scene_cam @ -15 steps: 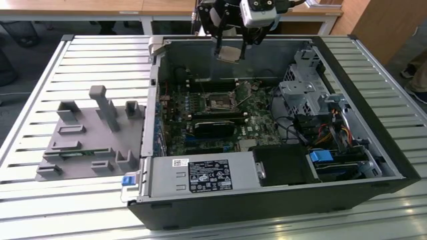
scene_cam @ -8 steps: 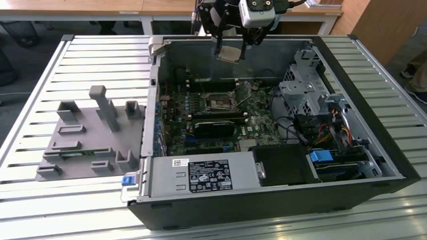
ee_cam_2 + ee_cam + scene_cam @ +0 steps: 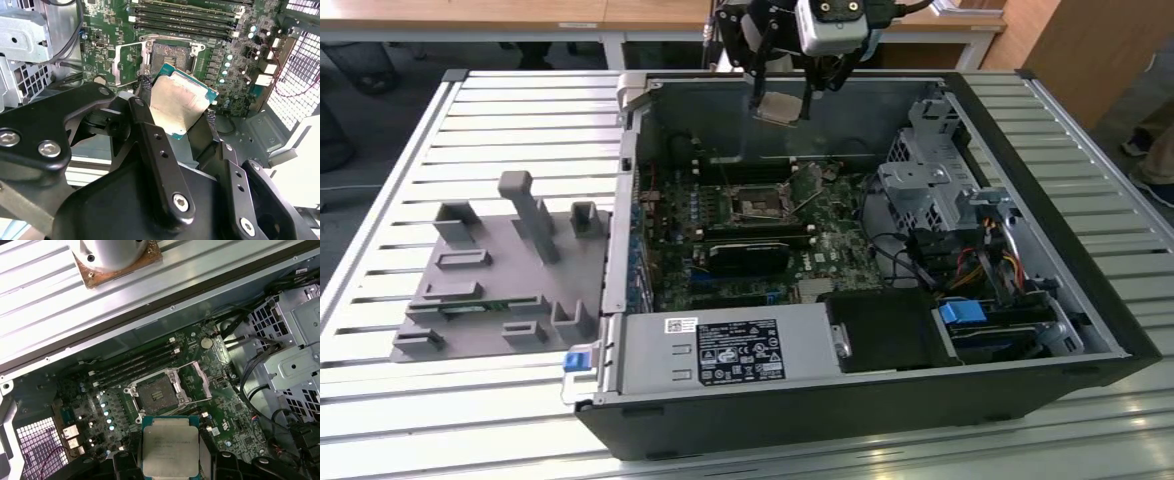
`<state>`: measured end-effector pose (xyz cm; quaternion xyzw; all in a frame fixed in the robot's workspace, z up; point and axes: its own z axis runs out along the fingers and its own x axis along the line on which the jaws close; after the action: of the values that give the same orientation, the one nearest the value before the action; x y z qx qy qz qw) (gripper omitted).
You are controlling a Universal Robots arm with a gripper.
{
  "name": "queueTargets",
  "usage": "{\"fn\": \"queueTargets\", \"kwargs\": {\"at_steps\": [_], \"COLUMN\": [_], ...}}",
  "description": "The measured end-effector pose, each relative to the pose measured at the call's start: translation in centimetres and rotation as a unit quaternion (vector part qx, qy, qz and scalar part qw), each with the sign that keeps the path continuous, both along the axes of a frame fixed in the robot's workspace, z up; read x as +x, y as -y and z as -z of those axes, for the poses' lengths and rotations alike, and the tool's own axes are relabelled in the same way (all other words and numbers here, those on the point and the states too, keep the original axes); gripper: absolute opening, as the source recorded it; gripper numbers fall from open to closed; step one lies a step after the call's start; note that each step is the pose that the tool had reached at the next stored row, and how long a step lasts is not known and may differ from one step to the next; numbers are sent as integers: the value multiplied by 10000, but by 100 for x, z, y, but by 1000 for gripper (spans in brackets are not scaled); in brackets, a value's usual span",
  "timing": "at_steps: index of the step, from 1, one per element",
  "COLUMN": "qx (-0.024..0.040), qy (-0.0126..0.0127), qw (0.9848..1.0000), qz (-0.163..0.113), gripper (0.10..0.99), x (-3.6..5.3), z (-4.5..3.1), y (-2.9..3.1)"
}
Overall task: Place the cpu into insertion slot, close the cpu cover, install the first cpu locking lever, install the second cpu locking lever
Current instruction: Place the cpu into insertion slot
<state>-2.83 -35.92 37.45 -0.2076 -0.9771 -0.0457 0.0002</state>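
Well to the exterior view's left of the slot (image 3: 757,203), outside the open case (image 3: 854,420): a grey fixture tray (image 3: 500,270) on a slatted table (image 3: 400,400).

Inside the case, on the green board: slot dark and bare, nothing seated in it. Just beside the slot: cover (image 3: 200,382), swung open and lying back, square opening showing. Along another side of the slot: a row of long black memory slots (image 3: 135,362).

Above the slot and well apart from it, near the case's back wall: gripper (image 3: 787,95), jaws pinching the cpu (image 3: 781,108) by two opposite edges. Silvery top tilted, not level with the board.

To the exterior view's right of the slot: a metal drive cage (image 3: 927,185), then a bundle of coloured cables (image 3: 974,265). Nearer the camera than the slot: a grey power supply (image 3: 734,350).

Progress, judged from this: first step under way, chip lifted but not placed. Left to do: seating the cpu, closing the cover, the two locking steps.

Path down to the slot apparently open in both wrist views. Closest hazards: the open cover and the memory slots, both touching or nearly touching the slot's rim.
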Motion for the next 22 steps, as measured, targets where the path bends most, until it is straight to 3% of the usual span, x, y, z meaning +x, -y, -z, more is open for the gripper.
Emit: {"fn": "queueTargets", "kwargs": {"at_steps": [22], "qx": [0], "qy": [0], "qw": [9992], "qz": [405], "gripper": [541], "x": [0], "z": [0], "y": [0]}}
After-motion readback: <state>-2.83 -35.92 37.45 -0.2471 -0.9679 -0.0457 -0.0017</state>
